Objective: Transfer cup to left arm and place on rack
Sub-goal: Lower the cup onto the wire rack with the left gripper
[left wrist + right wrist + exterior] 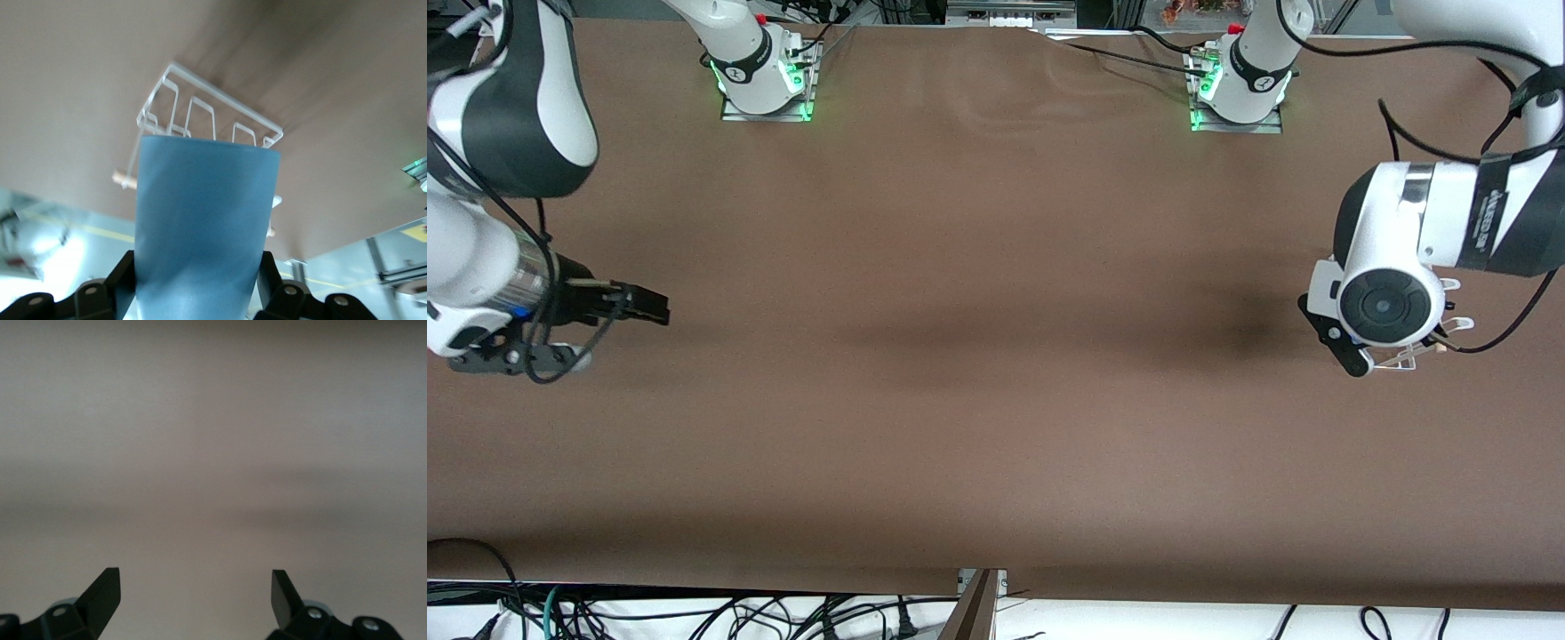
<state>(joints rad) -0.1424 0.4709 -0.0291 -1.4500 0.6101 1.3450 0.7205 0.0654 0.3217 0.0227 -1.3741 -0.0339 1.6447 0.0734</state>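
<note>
The left gripper (200, 293), a bulky black open-frame unit, was closed on the small light-blue matte plastic tapered cup (205, 227), with 1 finger (110, 290) against each side of the cup body. The cup hung in the air directly above the small white wire rack (200, 110), which stood on the brown table (978, 373) near the edge at the left arm's end. In the front view the left arm (1449, 222) covered most of the rack, leaving only a few white prongs and the tip of its light wooden dowel (1440, 348) visible; the cup itself was hidden there.

The right gripper (195, 593) was fully open and held nothing. It was moving above bare table near the edge at the right arm's end, well apart from the rack.

The handover appeared complete, and the step in hand was judged to be the placement. Recommended procedure:

1. Align the cup over 1 row of upright prongs before descending, using the left wrist view to confirm centring.
2. Descend slowly and vertically, so that the cup does not strike a prong sideways and shift the light rack.
3. Release only once the cup is supported by the rack.
4. Retract straight upward to avoid dragging the cup off.
</note>
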